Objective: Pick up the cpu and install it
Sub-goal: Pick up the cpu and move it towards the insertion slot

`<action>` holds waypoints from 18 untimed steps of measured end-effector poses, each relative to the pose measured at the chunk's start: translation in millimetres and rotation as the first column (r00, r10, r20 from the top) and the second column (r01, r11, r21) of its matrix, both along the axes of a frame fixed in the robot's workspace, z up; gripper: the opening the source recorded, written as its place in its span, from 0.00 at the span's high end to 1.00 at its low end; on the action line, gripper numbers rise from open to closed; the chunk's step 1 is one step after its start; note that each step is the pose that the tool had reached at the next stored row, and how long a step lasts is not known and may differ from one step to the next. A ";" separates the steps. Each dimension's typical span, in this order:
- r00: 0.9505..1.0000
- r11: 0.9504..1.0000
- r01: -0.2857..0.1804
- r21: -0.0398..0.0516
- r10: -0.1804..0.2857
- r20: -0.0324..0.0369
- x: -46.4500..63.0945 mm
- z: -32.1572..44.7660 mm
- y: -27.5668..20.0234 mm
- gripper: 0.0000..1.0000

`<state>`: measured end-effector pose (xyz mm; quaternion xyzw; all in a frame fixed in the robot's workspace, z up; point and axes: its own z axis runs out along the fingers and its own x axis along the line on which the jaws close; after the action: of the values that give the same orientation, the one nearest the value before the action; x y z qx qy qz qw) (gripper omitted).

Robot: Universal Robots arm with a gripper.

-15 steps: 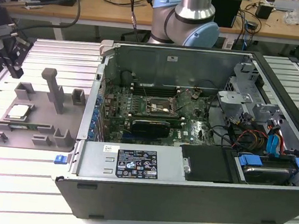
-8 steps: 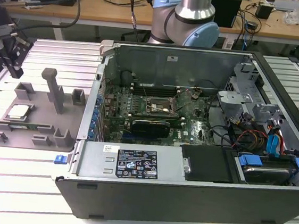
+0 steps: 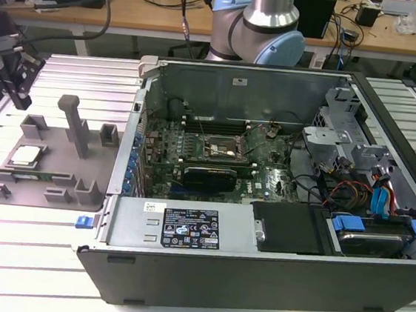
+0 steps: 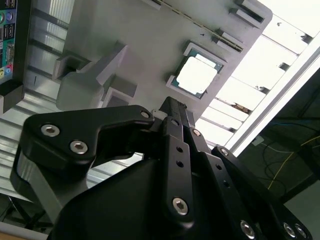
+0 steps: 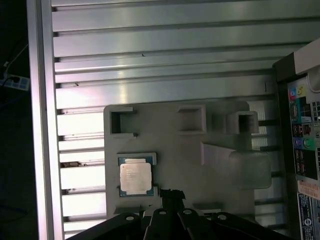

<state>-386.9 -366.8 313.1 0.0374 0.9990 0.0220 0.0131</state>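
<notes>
The cpu [image 3: 26, 155] is a small square chip with a silvery top, lying flat in a recess of the grey fixture plate [image 3: 52, 151] at the exterior view's left. Both wrist views look down on the cpu [image 4: 196, 76] [image 5: 135, 175]. My gripper [image 3: 14, 87] hangs above the far left of the fixture, clear of the chip. In both wrist views its black fingers meet at one narrow tip, so my gripper [image 4: 169, 105] [image 5: 172, 193] is shut and holds nothing. That tip hangs well above the level of the cpu's recess. The socket frame [image 3: 220, 148] lies on the motherboard inside the open computer case [image 3: 185, 232].
Grey posts and blocks [image 3: 74, 123] rise from the fixture near the cpu. The case wall [image 3: 131, 148] stands right beside the fixture. Cables, a drive cage [image 3: 344, 133] and a silvery power unit [image 3: 290, 228] crowd the case. The ribbed aluminium table [image 3: 26, 256] lies all around.
</notes>
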 end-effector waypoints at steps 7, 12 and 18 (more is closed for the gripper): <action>1.000 1.000 0.000 0.000 0.000 0.000 -4.2 -7.5 -2.6 0.89; 1.000 1.000 0.000 0.000 0.000 0.000 -6.5 -14.4 -5.5 0.89; 1.000 1.000 0.000 0.000 0.000 0.000 -18.5 -24.4 -5.6 0.89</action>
<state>-405.4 -372.4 288.8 0.0374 0.9990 0.0220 0.0131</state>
